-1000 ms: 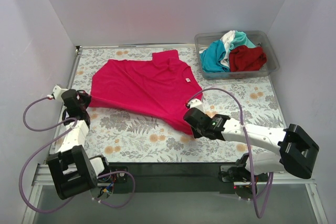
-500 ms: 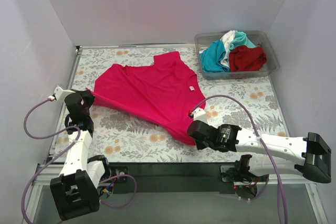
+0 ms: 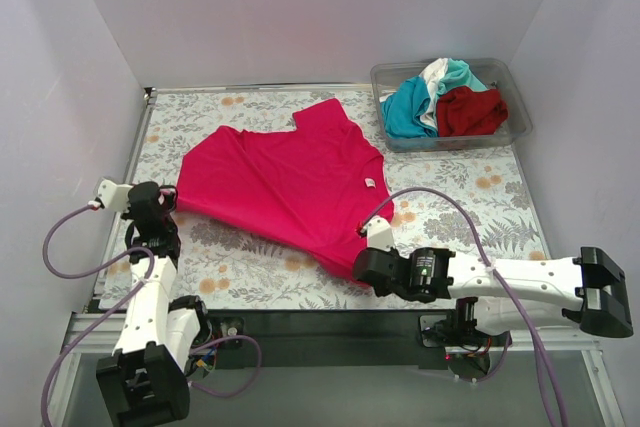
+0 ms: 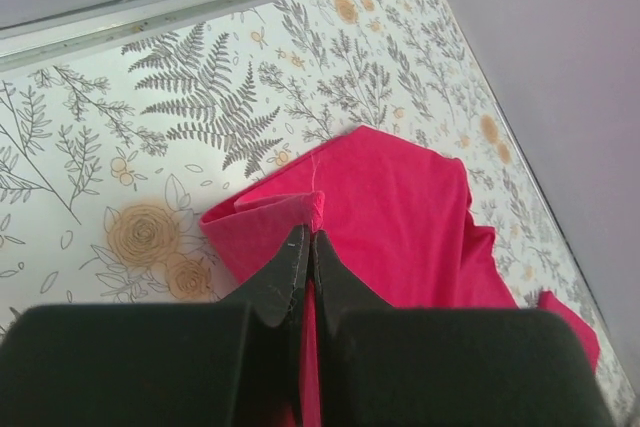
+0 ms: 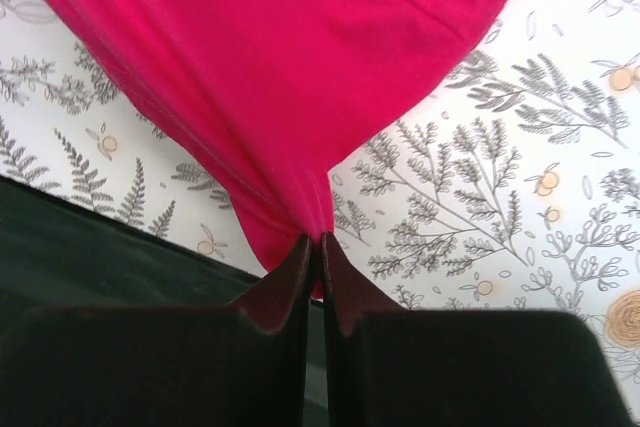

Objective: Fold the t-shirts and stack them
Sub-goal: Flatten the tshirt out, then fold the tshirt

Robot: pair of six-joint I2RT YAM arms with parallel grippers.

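Worktop (image 3: 470,209): flat sheet printed with ferns and flowers, plain white walls around it.
Magenta t-shirt (image 3: 285,179): soft matte knit, spread mid-worktop. Its near edge runs 10-to-4 o'clock between both hands, and its body lies toward 12.
Bin (image 3: 519,107): clear rigid plastic at 2 o'clock, with the teal t-shirt (image 3: 405,113), white t-shirt (image 3: 436,74) and dark red t-shirt (image 3: 470,112) crumpled inside.
Left hand (image 4: 308,238): clamped on the 9 o'clock corner.
Right hand (image 5: 316,240): clamped on the 5 o'clock corner.

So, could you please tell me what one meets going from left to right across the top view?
left claw → pink shirt → bin
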